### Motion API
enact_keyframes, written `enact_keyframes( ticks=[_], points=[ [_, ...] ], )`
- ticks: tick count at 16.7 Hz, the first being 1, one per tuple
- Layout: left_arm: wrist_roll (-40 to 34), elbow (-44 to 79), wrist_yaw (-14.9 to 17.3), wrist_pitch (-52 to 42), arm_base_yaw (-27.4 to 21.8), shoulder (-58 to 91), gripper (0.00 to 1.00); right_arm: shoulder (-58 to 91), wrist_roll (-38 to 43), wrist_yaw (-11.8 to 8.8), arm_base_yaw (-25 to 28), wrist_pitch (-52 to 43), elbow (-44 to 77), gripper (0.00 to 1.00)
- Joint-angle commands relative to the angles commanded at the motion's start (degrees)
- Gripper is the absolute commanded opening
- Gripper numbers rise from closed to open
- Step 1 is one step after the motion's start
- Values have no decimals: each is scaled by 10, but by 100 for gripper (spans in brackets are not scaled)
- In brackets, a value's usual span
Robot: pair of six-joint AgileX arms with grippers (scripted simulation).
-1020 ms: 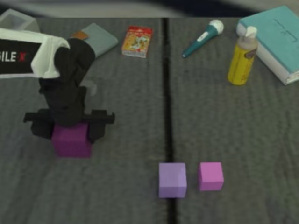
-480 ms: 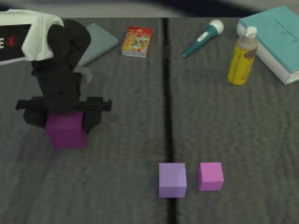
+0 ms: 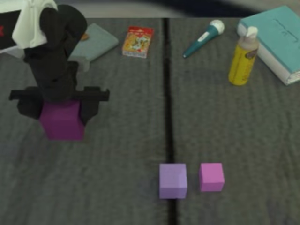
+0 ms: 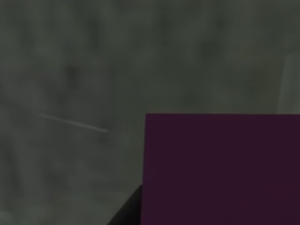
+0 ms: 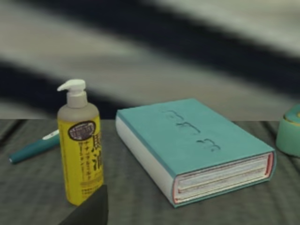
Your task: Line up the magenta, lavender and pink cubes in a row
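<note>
Biggest worry here was the magenta (image 3: 62, 121) slipping or twisting out of the left gripper (image 3: 60, 104) on the way over. It was the largest cube of the three, the jaws had it only by two opposite sides, and it looked raised off the table (image 3: 117, 150), so any jerk could have rotated it and it would have landed crooked or short of the line. Next risk down: the lavender (image 3: 173, 180) and the pink cube (image 3: 211, 177) already sat just beside each other near the table's front edge, the lavender right on the middle seam. Bringing the big block down too tight next to the lavender could have shoved both and wrecked the row. Smaller thing, the stuff along the back edge (card box (image 3: 138, 41), microphone (image 3: 203, 38), bottle (image 3: 243, 56), book (image 3: 274, 40)) was well apart from the likely path, so I wouldn't have sweated that.

As for the grip: the magenta sat between the jaws, which were pinching it from its left and right faces, over the left half of the table, well apart from the other two. The left wrist view just showed one dark magenta face filling the corner, table beyond. Right arm wasn't in the top view; its camera looked at the bottle and book, and I couldn't tell what its jaws were doing.
</note>
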State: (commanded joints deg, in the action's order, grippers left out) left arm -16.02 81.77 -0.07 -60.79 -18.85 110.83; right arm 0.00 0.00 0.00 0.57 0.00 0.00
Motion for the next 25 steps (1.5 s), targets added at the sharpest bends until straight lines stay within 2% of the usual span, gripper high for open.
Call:
enact_keyframes(
  ticks=[3, 9, 11, 18, 25],
  points=[
    [-41, -9, -1, -5, -36, -13, 0, 0, 0, 0, 0, 0, 0, 100],
    [-199, -51, -4, -22, -170, -68, 0, 0, 0, 0, 0, 0, 0, 100],
    [-229, -61, -4, -24, -200, -83, 0, 0, 0, 0, 0, 0, 0, 100],
    [-234, -69, -4, -13, -204, -82, 0, 0, 0, 0, 0, 0, 0, 100],
    [-234, -162, -4, 123, -205, -41, 0, 0, 0, 0, 0, 0, 0, 100]
  ],
)
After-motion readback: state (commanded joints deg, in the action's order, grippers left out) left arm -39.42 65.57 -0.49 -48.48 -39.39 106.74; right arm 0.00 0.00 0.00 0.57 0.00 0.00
